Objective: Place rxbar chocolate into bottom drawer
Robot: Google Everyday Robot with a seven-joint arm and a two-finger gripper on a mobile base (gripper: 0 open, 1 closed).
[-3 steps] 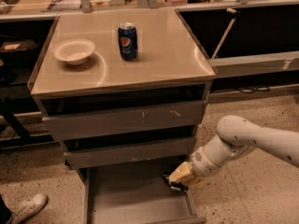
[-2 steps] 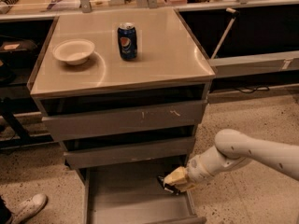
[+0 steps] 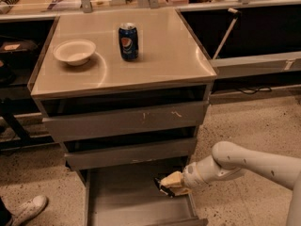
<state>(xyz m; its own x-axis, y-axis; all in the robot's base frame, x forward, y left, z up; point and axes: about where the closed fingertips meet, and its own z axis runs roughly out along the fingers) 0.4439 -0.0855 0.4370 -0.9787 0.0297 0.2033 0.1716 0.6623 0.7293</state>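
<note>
The bottom drawer (image 3: pixel 123 197) is pulled open at the foot of the grey cabinet, its flat grey floor showing. My gripper (image 3: pixel 167 186) reaches in from the right on the white arm, low over the drawer's right side. It is shut on the rxbar chocolate (image 3: pixel 161 186), a small dark bar of which only the end shows at the fingertips. The bar sits just above the drawer floor near the right wall.
The two upper drawers (image 3: pixel 127 121) are slightly open above. A blue Pepsi can (image 3: pixel 128 42) and a white bowl (image 3: pixel 74 51) stand on the cabinet top. A shoe (image 3: pixel 29 209) is on the floor at lower left. Dark shelving runs behind.
My gripper has moved down and to the left with the bar, from beside the drawer's right edge to over its floor.
</note>
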